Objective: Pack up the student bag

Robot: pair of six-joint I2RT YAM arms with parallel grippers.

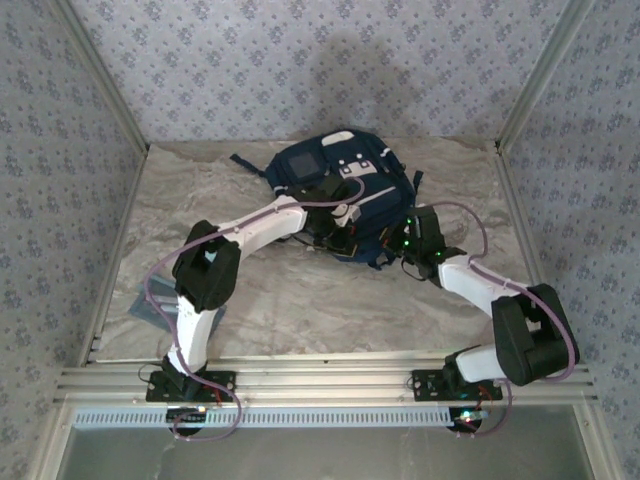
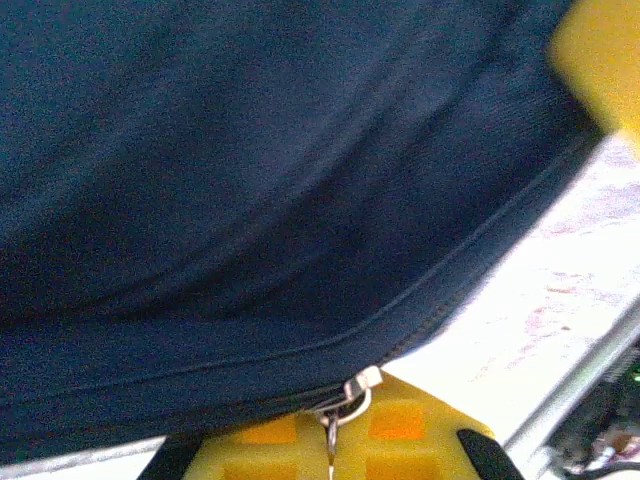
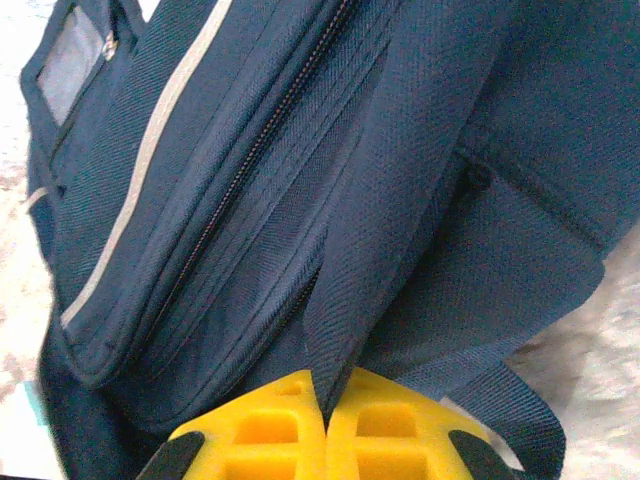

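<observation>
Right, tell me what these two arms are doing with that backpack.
Both arms are on the navy student bag, which lies at the far middle of the table. The left fingers are pinched shut on a metal zipper pull at the bag's edge. The right fingers are shut on a navy strap at its side. It looks like they are getting ready to open it.

We see a marble-patterned table (image 1: 300, 310), closed in at nine, twelve and three o'clock by floral wallpaper (image 1: 300, 60). At eight o'clock a flat grey-blue item (image 1: 140, 303) lies near the table's edge; we cannot tell what it is. Along six o'clock run aluminium rails (image 1: 330, 380) and a perforated white strip (image 1: 300, 416).
</observation>
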